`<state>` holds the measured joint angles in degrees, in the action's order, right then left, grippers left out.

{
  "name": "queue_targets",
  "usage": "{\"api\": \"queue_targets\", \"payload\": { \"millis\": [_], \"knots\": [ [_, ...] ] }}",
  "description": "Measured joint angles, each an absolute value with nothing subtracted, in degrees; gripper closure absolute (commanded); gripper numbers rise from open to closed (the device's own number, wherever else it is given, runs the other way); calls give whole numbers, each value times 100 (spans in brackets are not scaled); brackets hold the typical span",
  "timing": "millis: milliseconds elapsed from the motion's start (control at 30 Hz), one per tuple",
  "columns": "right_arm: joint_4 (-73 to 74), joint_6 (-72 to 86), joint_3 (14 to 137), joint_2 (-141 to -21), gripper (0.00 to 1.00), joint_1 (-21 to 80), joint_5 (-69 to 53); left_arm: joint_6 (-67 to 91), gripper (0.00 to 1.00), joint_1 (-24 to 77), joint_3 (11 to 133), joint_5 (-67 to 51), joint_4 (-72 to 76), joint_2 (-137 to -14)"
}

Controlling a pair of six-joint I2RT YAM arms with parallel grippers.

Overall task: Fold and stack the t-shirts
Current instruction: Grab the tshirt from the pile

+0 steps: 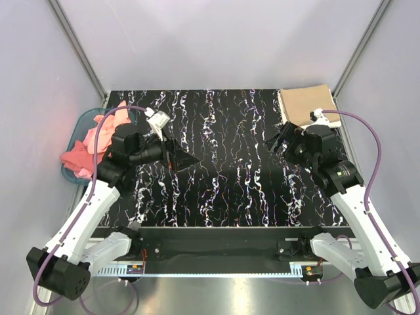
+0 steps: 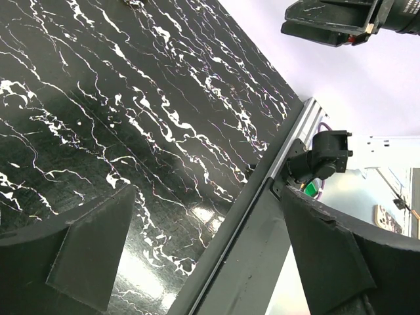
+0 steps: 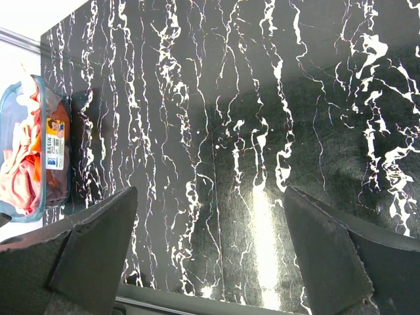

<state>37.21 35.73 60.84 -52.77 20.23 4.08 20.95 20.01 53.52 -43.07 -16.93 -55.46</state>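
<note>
A folded tan t-shirt (image 1: pixel 307 105) lies at the table's far right corner. Crumpled salmon-pink and orange t-shirts (image 1: pixel 92 146) fill the teal basket (image 1: pixel 77 125) across the table's left edge; they also show in the right wrist view (image 3: pixel 26 170). My left gripper (image 1: pixel 180 159) is open and empty, held above the left part of the black marbled table (image 1: pixel 223 164). My right gripper (image 1: pixel 275 141) is open and empty, just left of and in front of the tan shirt. Both wrist views show open jaws with only table surface between them.
Grey walls and aluminium frame posts enclose the table. The basket sits across the left table edge. The near table edge and arm bases run along the bottom of the top view. The right gripper shows in the left wrist view (image 2: pixel 335 23).
</note>
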Motion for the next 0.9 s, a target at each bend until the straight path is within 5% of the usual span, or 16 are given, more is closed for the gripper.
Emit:
{"api": "queue_targets", "payload": {
  "millis": [300, 533, 900],
  "knots": [
    [3767, 3570, 6093, -5277, 0, 2023, 395, 2257, 1, 1953, 5446, -3715, -1922, -5616],
    [3892, 3586, 6130, -5275, 0, 2023, 336, 2576, 1, 1070, 6816, -2257, -3059, -6156],
    [3883, 3579, 6130, -5266, 0, 2023, -60, 2285, 23, -1083, 7815, 436, -4014, -7736]
  ]
}}
